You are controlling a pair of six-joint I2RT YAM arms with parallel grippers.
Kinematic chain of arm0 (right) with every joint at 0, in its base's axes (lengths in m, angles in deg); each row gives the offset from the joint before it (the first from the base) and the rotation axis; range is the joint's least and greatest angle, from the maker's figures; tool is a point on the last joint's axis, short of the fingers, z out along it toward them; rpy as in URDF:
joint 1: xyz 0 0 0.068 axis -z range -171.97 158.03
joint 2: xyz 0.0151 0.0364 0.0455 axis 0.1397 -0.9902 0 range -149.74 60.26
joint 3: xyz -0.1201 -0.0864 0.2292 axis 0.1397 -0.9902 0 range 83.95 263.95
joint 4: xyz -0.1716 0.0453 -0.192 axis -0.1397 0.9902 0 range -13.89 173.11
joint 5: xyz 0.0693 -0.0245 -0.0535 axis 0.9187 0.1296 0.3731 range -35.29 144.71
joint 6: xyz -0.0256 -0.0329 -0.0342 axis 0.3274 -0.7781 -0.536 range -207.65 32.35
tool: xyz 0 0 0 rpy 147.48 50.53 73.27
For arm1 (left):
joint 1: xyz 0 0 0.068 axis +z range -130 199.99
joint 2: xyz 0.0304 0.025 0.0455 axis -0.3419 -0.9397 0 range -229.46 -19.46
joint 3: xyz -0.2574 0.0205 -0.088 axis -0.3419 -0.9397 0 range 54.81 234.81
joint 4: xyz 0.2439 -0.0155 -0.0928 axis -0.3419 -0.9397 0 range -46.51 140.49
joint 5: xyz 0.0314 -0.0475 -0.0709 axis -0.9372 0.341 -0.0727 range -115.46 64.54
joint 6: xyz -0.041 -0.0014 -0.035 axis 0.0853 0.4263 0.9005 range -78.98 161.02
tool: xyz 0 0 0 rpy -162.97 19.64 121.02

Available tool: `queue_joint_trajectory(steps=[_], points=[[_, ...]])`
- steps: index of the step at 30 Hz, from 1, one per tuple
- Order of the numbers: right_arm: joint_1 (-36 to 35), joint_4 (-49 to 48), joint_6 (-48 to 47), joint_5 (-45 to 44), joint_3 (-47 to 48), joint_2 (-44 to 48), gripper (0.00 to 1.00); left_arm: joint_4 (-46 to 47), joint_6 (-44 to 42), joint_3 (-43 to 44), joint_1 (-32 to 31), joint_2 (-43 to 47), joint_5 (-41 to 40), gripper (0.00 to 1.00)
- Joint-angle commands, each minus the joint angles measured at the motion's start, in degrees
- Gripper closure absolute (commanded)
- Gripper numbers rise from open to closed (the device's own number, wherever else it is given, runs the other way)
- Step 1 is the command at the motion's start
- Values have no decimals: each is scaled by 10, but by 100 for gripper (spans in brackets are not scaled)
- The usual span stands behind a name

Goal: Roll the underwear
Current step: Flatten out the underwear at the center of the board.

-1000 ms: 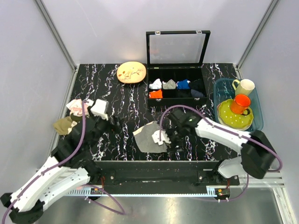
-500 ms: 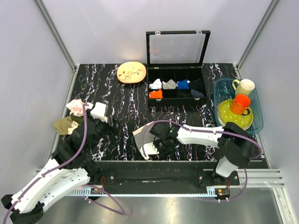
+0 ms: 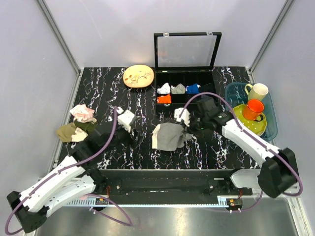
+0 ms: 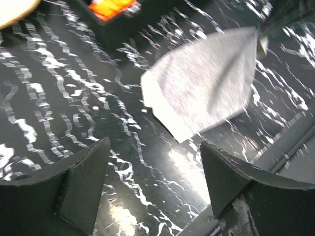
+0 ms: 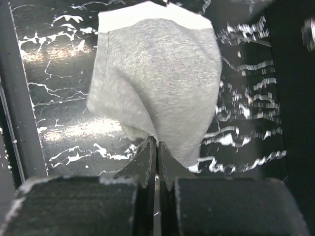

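The right tool pinches the underwear, hiding its gripped edge; the left tool gapes, blurred.

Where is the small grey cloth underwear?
Top view: the underwear sits mid-table, in front of the black compartment box, pinched by the right gripper.

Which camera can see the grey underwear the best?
The right wrist camera. The underwear fills its picture, sharp, with the pale edge showing and the right gripper pinching its edge. The top camera shows it small and far away; the left wrist camera shows it blurry.
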Motion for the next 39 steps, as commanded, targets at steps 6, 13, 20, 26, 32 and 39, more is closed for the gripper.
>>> queue_joint_trajectory(steps=[6, 13, 20, 26, 32, 39], points=[[119, -31, 104, 81, -29, 11, 100, 135, -123, -29, -91, -165, 131, 23], [136, -27, 116, 92, -31, -8, 100, 249, -243, -51, -221, -345, 5, 24], [139, -21, 116, 96, -27, -14, 100, 310, -287, -40, -229, -424, -61, 33], [143, -17, 112, 100, -26, -17, 100, 300, -283, -18, -229, -485, -97, 42], [147, -4, 103, 108, -22, -13, 100, 280, -275, 18, -226, -535, -124, 50], [161, 25, 81, 140, -19, 5, 100, 256, -264, 31, -221, -520, -135, 100]])
